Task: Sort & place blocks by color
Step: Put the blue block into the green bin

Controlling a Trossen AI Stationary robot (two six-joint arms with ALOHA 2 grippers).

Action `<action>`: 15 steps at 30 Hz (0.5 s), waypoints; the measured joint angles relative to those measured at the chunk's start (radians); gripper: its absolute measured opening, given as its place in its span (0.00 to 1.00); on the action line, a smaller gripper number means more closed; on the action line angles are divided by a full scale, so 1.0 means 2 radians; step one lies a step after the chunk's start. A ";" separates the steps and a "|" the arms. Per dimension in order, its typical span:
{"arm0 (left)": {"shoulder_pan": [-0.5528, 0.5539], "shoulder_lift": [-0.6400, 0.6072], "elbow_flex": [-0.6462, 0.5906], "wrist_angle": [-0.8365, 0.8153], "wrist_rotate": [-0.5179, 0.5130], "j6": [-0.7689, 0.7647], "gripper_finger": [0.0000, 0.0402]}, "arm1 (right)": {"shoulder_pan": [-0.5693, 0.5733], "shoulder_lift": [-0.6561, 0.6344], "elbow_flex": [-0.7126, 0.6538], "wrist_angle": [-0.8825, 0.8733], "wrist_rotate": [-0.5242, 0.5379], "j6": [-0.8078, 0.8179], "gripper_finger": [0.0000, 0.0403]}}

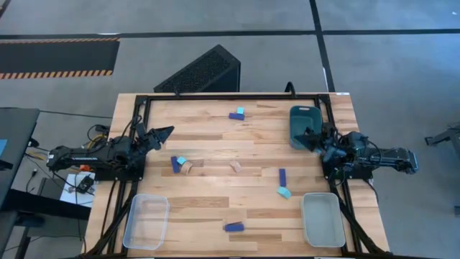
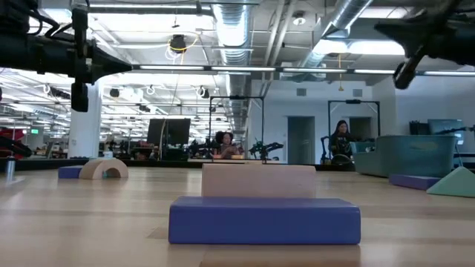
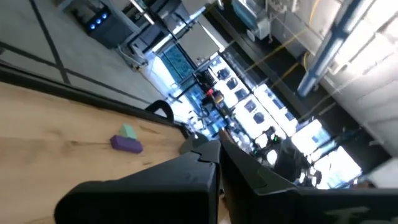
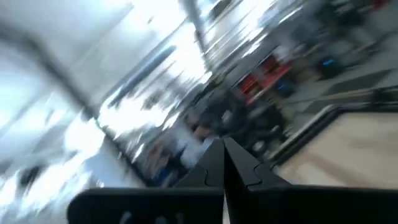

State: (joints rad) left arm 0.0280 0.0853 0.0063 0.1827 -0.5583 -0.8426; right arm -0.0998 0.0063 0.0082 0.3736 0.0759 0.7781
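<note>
Your left gripper point(image 1: 169, 131) pinched closed and empty at the table's left edge, right gripper point(image 1: 302, 135) likewise closed, seemingly over the dark teal tray point(image 1: 305, 119), blocks point(image 1: 234, 167) scattered mid-table.

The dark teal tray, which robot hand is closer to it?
Right. The right gripper, shut, sits at the dark teal tray's edge; the left gripper, shut, is far across the table.

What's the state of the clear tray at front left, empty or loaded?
Empty. In the high view the clear tray shows only bare floor inside its rim; the nearest piece, a dark blue block, lies outside it on the table.
</note>
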 joint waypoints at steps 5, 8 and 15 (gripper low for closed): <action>0.000 0.000 0.000 -0.022 -0.009 0.023 0.03 | 0.000 0.004 0.000 0.003 0.040 0.014 0.03; 0.000 0.000 0.000 -0.023 -0.029 0.036 0.09 | 0.005 0.014 0.000 0.006 0.040 0.043 0.03; 0.009 0.007 0.012 -0.006 -0.086 0.051 0.28 | 0.011 0.094 0.029 0.071 0.057 0.040 0.03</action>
State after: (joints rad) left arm 0.0466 0.0988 0.0302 0.1703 -0.7307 -0.7398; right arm -0.0784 0.1944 0.0666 0.5150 0.1899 0.8579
